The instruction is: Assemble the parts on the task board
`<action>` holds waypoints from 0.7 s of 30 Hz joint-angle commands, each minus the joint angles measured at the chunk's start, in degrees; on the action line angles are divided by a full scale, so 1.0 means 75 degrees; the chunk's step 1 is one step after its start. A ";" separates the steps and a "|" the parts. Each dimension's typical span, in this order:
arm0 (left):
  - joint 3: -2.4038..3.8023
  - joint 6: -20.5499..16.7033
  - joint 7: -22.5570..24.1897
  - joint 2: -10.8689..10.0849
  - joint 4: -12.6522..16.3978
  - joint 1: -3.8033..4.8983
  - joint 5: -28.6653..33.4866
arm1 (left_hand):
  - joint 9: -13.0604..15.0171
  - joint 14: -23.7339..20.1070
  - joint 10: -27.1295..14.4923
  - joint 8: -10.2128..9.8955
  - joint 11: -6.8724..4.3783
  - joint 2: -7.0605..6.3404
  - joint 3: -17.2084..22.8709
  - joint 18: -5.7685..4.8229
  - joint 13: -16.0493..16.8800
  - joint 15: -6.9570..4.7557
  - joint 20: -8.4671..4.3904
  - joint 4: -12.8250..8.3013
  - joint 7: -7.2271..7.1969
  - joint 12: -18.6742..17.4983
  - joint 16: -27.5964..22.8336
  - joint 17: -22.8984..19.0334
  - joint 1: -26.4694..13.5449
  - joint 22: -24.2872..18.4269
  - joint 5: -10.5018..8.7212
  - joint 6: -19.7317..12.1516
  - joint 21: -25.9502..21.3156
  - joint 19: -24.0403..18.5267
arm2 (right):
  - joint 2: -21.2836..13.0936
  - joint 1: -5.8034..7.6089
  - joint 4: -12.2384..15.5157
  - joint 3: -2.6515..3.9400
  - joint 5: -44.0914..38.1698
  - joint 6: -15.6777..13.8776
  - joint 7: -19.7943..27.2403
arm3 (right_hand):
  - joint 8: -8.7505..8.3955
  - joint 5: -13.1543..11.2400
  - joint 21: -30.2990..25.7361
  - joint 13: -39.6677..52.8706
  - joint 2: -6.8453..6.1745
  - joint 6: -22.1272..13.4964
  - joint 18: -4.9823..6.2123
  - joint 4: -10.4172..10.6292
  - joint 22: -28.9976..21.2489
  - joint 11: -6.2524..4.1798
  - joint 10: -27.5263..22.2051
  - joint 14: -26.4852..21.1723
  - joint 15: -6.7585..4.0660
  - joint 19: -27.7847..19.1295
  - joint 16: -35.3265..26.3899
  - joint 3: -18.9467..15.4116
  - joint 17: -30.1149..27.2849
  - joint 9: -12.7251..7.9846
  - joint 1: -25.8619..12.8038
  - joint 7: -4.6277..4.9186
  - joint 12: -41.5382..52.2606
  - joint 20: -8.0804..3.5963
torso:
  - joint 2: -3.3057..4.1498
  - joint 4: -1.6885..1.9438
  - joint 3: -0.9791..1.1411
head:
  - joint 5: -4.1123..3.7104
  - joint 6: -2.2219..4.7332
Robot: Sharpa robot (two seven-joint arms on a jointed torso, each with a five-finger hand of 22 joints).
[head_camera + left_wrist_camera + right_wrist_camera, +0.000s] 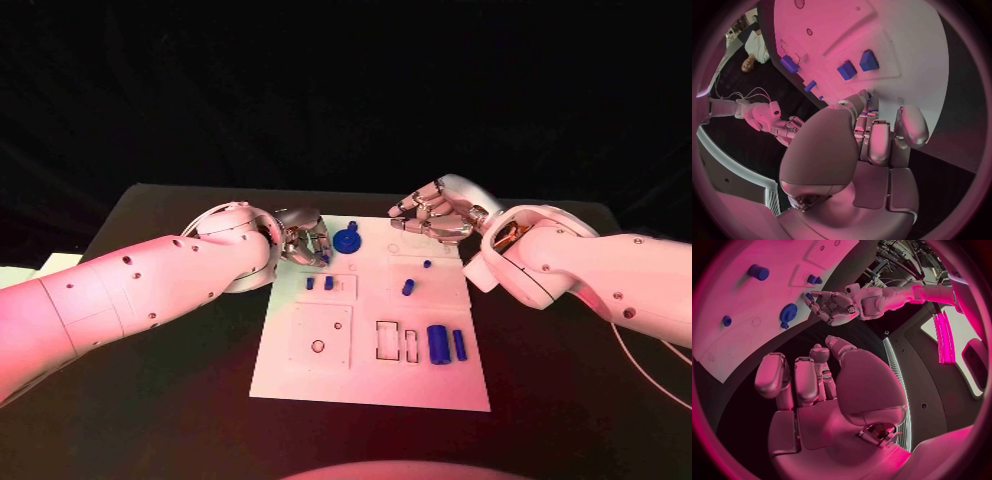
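Task board (372, 385): white plate, your landmark. Blue gear (346, 241) sits at its far end, just beside your left hand (302, 243), whose fingers are curled in; they pinch a small blue peg. Right hand (433, 213) hovers past the far edge, fingers curled, holding nothing. Approach the gear slowly, fingertips square.

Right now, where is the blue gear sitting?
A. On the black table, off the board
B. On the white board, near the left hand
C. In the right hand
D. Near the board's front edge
B: the gear lies on the board at its far end, beside the left hand.
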 commanded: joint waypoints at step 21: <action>-0.0008 0.0394 -0.0108 -0.0051 0.0078 -0.0018 0.0081 | -0.0016 -0.0013 0.0075 -0.0083 0.0020 -0.0085 0.0048 -0.0088 0.0027 0.0006 -0.0002 -0.0059 -0.0010 -0.0113 -0.0046 -0.0055 -0.0157 0.0381 -0.0028 0.0058 -0.0060 -0.0026 | 0.0036 -0.0006 -0.0042 0.0000 -0.0026 0.0112 0.0037 | -0.0001 0.0055 -0.0030 -0.0002 0.0081 -0.0042 0.0090 0.0075 -0.0004 -0.0005 -0.0033 0.0204 0.0056 -0.0054 -0.0048 -0.0003 0.0001 0.0009 -0.0041 0.0004 0.0002 0.0003 | -0.0008 0.0005 0.0000 | 0.0020 -0.0085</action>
